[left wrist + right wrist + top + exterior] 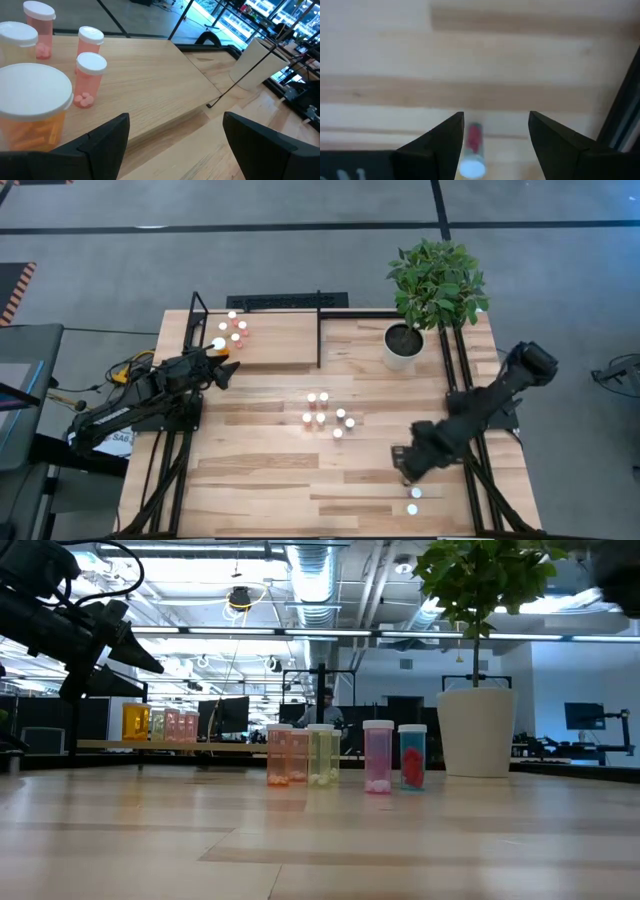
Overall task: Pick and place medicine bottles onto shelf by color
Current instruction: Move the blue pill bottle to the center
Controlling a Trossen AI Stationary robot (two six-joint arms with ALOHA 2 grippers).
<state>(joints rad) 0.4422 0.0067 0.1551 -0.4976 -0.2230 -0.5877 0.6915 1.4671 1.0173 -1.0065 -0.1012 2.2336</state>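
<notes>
At lower right of the high view, the right gripper (408, 471), jaws parted and empty, hovered above two bottles, one of them red-filled. Picking seemed next: descend, close. The left gripper (222, 363) stood wide open beside the shelf's (280, 340) orange bottles (233, 330).

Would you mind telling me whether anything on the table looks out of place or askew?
Nothing looks askew: the medicine bottles near the table's front right edge, below the right claw, stand upright, as does the middle cluster.
</notes>
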